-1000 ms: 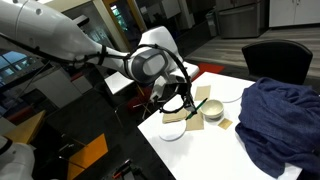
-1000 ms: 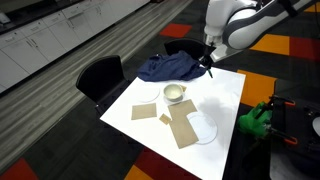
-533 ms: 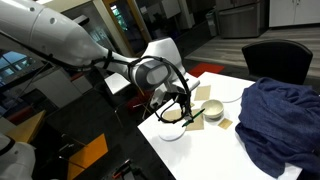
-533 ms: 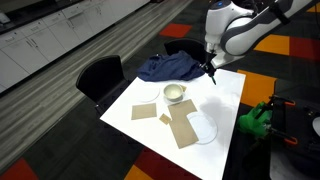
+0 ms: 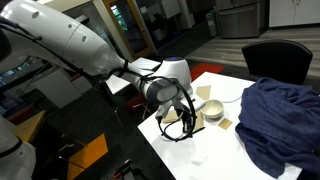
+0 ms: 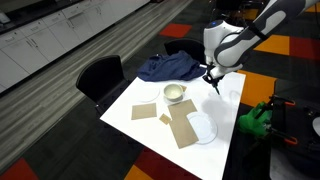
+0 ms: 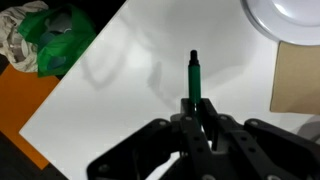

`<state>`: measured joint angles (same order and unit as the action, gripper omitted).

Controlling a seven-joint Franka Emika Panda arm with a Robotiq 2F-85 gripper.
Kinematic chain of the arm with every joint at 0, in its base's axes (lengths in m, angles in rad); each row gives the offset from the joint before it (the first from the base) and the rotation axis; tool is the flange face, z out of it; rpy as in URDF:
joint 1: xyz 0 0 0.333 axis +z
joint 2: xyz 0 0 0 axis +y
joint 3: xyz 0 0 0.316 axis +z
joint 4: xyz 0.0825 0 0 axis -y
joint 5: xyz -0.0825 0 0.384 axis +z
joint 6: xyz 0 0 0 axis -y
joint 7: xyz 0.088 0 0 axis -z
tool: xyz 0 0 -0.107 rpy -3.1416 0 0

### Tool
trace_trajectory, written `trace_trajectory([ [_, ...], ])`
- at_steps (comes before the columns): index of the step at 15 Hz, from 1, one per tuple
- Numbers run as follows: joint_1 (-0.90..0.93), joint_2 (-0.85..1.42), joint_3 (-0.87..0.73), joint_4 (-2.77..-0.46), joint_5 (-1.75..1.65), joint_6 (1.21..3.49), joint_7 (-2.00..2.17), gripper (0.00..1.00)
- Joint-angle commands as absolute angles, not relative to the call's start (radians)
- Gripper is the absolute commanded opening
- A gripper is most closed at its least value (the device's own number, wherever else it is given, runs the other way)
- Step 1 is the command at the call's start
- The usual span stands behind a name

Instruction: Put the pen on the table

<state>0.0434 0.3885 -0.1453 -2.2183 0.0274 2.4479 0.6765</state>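
I am holding the pen [image 7: 194, 77] in the gripper [image 7: 197, 108]. In the wrist view the jaws are clenched on its lower end, and the dark green stick is pointing out from them in the middle of the frame. Under it I am seeing only bare white table [image 7: 140, 70]. The plate [image 7: 285, 15] is in the upper right corner and a brown card piece [image 7: 297, 80] is at the right edge, both apart from the pen. The tip is not touching the surface yet.

So the carrying part looks nearly done. What is left, I think, is the last lowering, opening the jaws and pulling the arm away.

Compared with one second ago, the gripper [image 6: 213, 79] is sitting lower in an exterior view. It is over the open table [image 6: 150, 118], past the bowl [image 6: 175, 93]. In the exterior view from the opposite side the gripper [image 5: 188, 118] is also sitting lower in the frame.
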Motion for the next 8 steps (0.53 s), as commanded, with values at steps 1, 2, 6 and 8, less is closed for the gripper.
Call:
trace_trajectory([
  [1, 0.002, 0.484, -0.121, -2.153, 0.093, 2.452, 0.6, 0.03],
  [2, -0.003, 0.503, -0.119, -2.143, 0.108, 2.457, 0.581, 0.03],
  [6, -0.02, 0.593, -0.117, -2.09, 0.158, 2.474, 0.511, 0.03],
  [8, -0.021, 0.63, -0.12, -2.066, 0.173, 2.479, 0.488, 0.03],
])
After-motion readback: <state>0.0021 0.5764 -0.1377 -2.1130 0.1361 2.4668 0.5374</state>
